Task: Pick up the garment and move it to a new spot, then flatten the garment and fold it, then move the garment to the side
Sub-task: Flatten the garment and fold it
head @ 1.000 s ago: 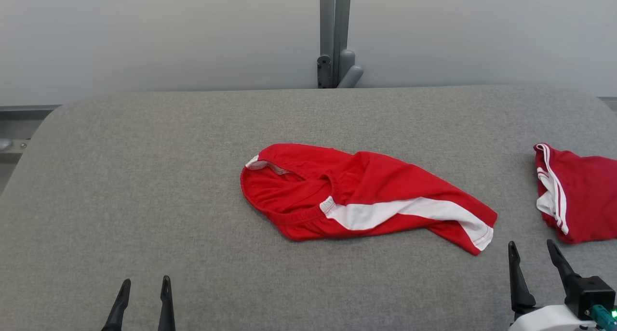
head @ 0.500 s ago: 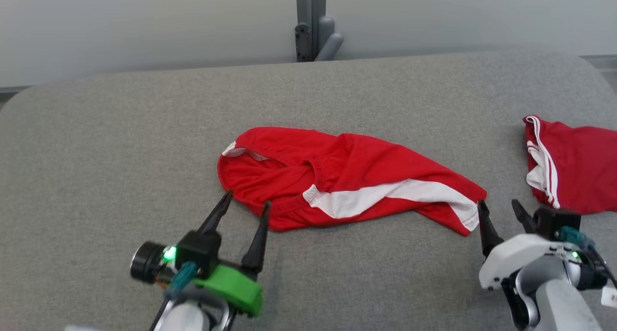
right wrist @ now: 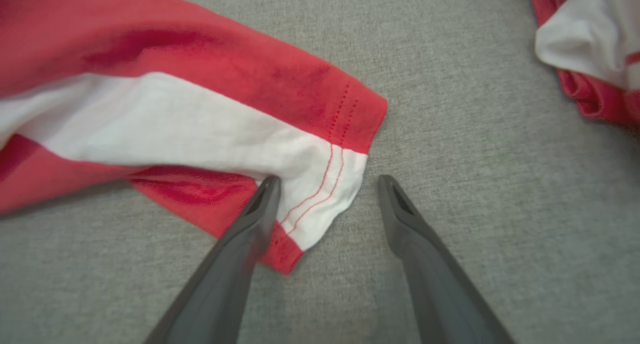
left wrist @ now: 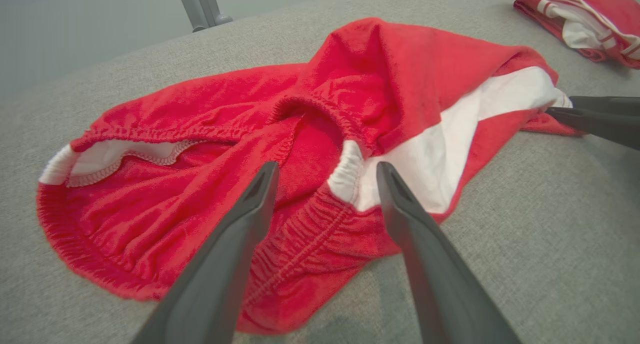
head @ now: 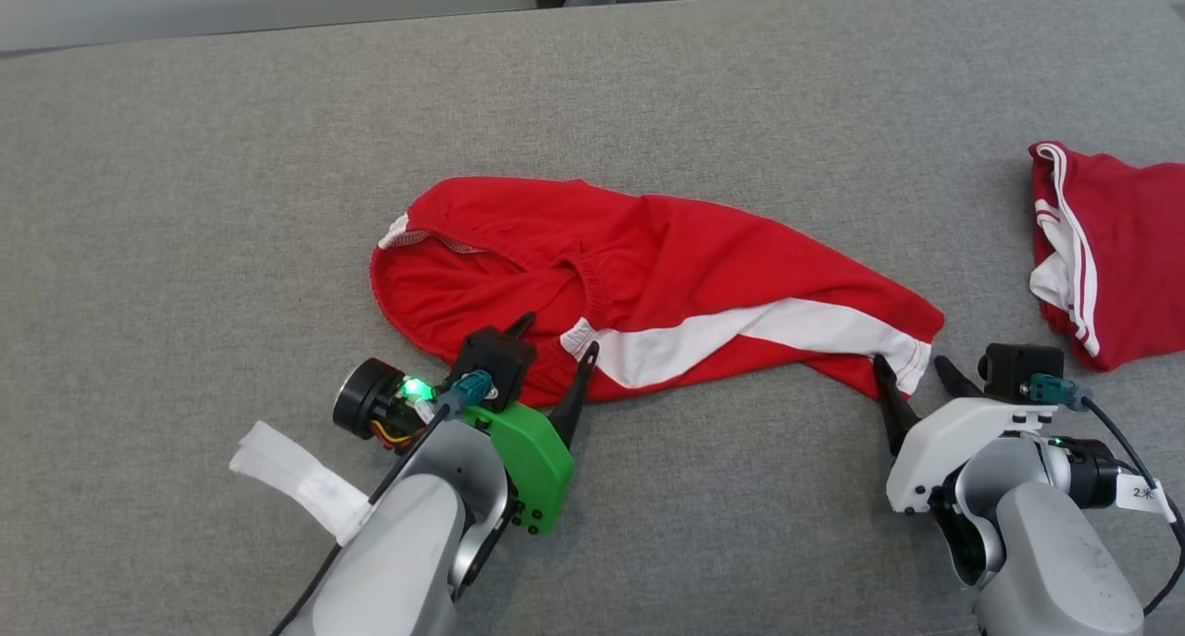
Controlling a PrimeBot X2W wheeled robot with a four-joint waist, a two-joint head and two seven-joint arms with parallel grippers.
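As laid out on the grey fabric-covered table (head: pixel 185 201), the items read as follows.

1. Garment (head: pixel 704 275): red shorts with a broad white side panel. They lie crumpled and partly twisted near the table's middle. The elastic waistband opens toward the robot's left, and the leg hem points toward its right.

2. Left gripper (head: pixel 561 330): green-bodied, fingers spread apart, nothing held. In the left wrist view both tips sit over the near waistband, one above red cloth and the other beside the gathered white end of the side panel. Whether either tip touches the cloth cannot be told.

3. Right gripper (head: pixel 909 359): white-bodied, fingers likewise spread apart, nothing held. In the right wrist view one tip lies at the edge of the white hem corner. The other is over bare table just beside it, so part of the stitched corner lies between them.

4. Second red garment (head: pixel 1111 256): white-striped and bunched at the table's right side, well apart from the first.

5. White tape strip (head: pixel 296 479): hangs loose from the left forearm, above the table surface.
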